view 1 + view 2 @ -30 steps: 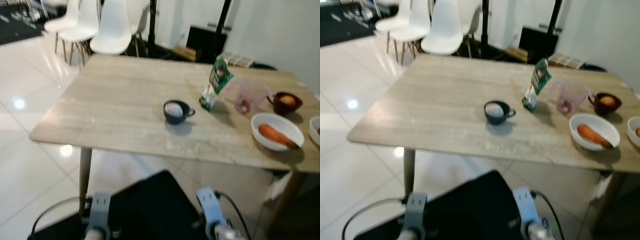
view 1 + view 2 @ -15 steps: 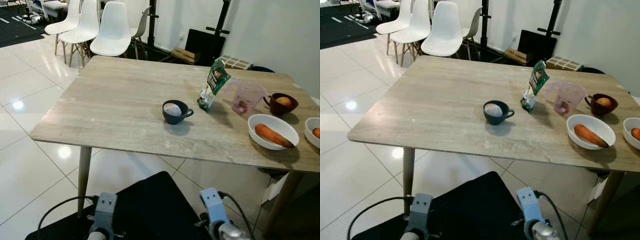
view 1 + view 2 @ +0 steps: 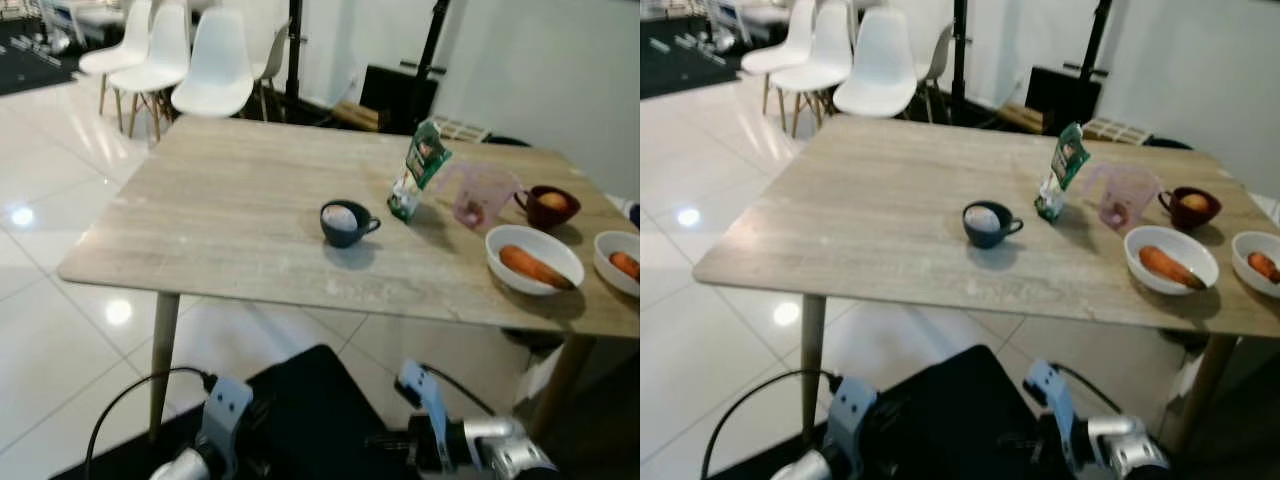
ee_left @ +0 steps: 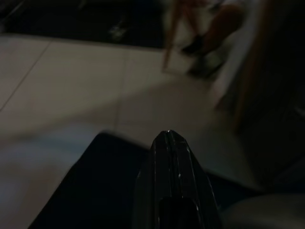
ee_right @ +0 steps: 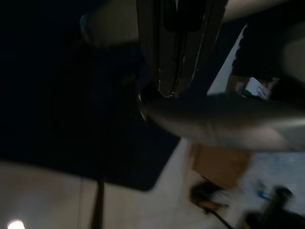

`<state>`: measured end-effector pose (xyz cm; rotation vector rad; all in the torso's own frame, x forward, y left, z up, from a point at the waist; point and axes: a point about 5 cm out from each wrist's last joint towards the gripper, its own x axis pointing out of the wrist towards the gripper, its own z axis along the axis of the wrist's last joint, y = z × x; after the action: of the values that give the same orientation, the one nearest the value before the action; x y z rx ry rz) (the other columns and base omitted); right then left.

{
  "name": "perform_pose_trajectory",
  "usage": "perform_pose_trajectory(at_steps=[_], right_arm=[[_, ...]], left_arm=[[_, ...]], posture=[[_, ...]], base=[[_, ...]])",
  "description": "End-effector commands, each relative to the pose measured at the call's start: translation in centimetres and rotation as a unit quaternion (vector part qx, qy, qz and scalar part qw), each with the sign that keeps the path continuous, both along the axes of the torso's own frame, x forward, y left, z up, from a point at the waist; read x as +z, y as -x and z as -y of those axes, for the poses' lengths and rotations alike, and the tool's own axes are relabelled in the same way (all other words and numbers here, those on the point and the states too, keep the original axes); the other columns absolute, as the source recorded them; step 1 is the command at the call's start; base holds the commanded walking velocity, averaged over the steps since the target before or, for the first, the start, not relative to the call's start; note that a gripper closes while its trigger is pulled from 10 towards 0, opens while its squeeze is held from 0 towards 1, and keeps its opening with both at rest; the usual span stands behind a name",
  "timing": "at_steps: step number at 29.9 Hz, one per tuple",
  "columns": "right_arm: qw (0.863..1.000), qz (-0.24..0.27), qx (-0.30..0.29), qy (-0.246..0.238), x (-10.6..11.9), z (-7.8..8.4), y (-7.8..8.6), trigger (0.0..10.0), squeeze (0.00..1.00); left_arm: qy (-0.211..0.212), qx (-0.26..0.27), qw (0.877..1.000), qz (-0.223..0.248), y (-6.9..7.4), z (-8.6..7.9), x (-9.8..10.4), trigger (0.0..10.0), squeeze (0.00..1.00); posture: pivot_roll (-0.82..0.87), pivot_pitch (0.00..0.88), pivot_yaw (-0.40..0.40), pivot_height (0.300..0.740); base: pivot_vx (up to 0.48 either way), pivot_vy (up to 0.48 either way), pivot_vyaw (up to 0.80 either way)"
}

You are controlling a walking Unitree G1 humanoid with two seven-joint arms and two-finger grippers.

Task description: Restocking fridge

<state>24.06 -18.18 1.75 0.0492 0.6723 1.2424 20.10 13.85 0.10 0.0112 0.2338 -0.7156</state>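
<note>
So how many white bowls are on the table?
2. One bowl holding a carrot sits near the table's right end; the second is at the frame's right edge, partly cut off.

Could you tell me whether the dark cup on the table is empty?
Not empty: the upright cup holds a pale, egg-like object.

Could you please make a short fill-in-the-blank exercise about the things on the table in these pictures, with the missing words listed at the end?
1. The dark blue cup near the middle of the wooden table holds a pale ____.
2. The nearer white bowl holds an orange ____.
3. The green packet stands between the dark blue cup and the ____ measuring jug.
4. Beyond the far end of the table stand several ____ chairs.

Missing words: egg; carrot; pink; white
</note>
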Motion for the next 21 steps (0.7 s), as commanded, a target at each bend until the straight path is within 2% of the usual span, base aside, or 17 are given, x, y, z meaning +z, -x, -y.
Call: perform_pose_trajectory(at_steps=[1, 4, 6, 8, 9, 12, 13, 14, 16, 17, 18, 19, 20, 21], right_arm=[[0.999, 0.012, 0.017, -0.027, 1.6, -0.3, -0.5, 10.0, 0.0], [0.998, 0.02, 0.032, -0.05, 2.9, -0.4, -0.8, 10.0, 0.0], [0.99, 0.059, 0.053, -0.117, 6.8, -1.0, -1.8, 10.0, 0.0], [0.979, 0.091, 0.049, -0.177, 9.9, -1.6, -2.7, 10.0, 0.0], [0.979, 0.091, 0.049, -0.177, 9.9, -1.6, -2.7, 10.0, 0.0], [0.958, 0.132, 0.035, -0.253, 13.9, -2.1, -3.9, 10.0, 0.0], [0.958, 0.132, 0.035, -0.253, 13.9, -2.1, -3.9, 10.0, 0.0], [0.95, 0.156, 0.027, -0.27, 15.5, -2.3, -4.3, 10.0, 0.0], [0.95, 0.156, 0.027, -0.27, 15.5, -2.3, -4.3, 10.0, 0.0], [0.943, 0.203, -0.019, -0.265, 17.1, -2.8, -6.0, 10.0, 0.0], [0.94, 0.221, -0.04, -0.256, 17.6, -2.9, -6.7, 10.0, 0.0], [0.939, 0.242, -0.076, -0.233, 17.9, -3.0, -7.8, 10.0, 0.0], [0.938, 0.256, -0.102, -0.21, 18.1, -3.1, -8.5, 10.0, 0.0], [0.938, 0.256, -0.102, -0.21, 18.1, -3.1, -8.5, 10.0, 0.0]], left_arm=[[0.012, -0.029, 1.0, 0.0, 0.1, 0.3, 0.6, 10.0, 0.0], [0.018, -0.047, 0.999, 0.003, 0.1, 0.4, 1.2, 10.0, 0.0], [0.029, -0.085, 0.996, 0.018, -0.1, 0.9, 2.9, 10.0, 0.0], [0.036, -0.106, 0.993, 0.034, -0.5, 1.4, 4.3, 10.0, 0.0], [0.036, -0.106, 0.993, 0.034, -0.5, 1.4, 4.3, 10.0, 0.0], [0.056, -0.115, 0.989, 0.071, -1.5, 2.2, 6.7, 10.0, 0.0], [0.056, -0.115, 0.989, 0.071, -1.5, 2.2, 6.7, 10.0, 0.0], [0.067, -0.114, 0.987, 0.09, -2.0, 2.4, 8.1, 10.0, 0.0], [0.067, -0.114, 0.987, 0.09, -2.0, 2.4, 8.1, 10.0, 0.0], [0.072, -0.106, 0.984, 0.127, -3.1, 2.7, 10.1, 10.0, 0.0], [0.071, -0.099, 0.982, 0.142, -3.6, 2.7, 10.8, 10.0, 0.0], [0.065, -0.07, 0.981, 0.17, -4.6, 2.4, 11.9, 10.0, 0.0], [0.06, -0.038, 0.98, 0.188, -5.4, 2.0, 12.8, 10.0, 0.0], [0.06, -0.038, 0.98, 0.188, -5.4, 2.0, 12.8, 10.0, 0.0]], posture=[[-0.07, 0.001, -0.085, 0.736], [-0.07, 0.0, -0.085, 0.736], [-0.08, 0.0, -0.083, 0.736], [-0.08, 0.0, -0.085, 0.736], [-0.08, 0.0, -0.085, 0.736], [-0.08, 0.0, -0.085, 0.736], [-0.08, 0.0, -0.085, 0.736], [-0.08, 0.0, -0.084, 0.736], [-0.08, 0.0, -0.084, 0.736], [-0.08, 0.0, -0.085, 0.736], [-0.08, 0.0, -0.085, 0.736], [-0.08, 0.0, -0.085, 0.736], [-0.07, 0.0, -0.086, 0.736], [-0.07, 0.0, -0.086, 0.736]], base=[[0.0, 0.0, 0.0], [0.0, 0.0, 0.0], [0.0, 0.0, 0.0], [0.0, 0.0, 0.0], [0.0, 0.0, 0.0], [0.0, 0.0, 0.0], [0.0, 0.0, 0.0], [0.0, 0.0, 0.0], [0.0, 0.0, 0.0], [0.0, 0.0, 0.0], [0.0, 0.0, 0.0], [0.0, 0.0, 0.0], [0.0, 0.0, 0.0], [0.0, 0.0, 0.0]])
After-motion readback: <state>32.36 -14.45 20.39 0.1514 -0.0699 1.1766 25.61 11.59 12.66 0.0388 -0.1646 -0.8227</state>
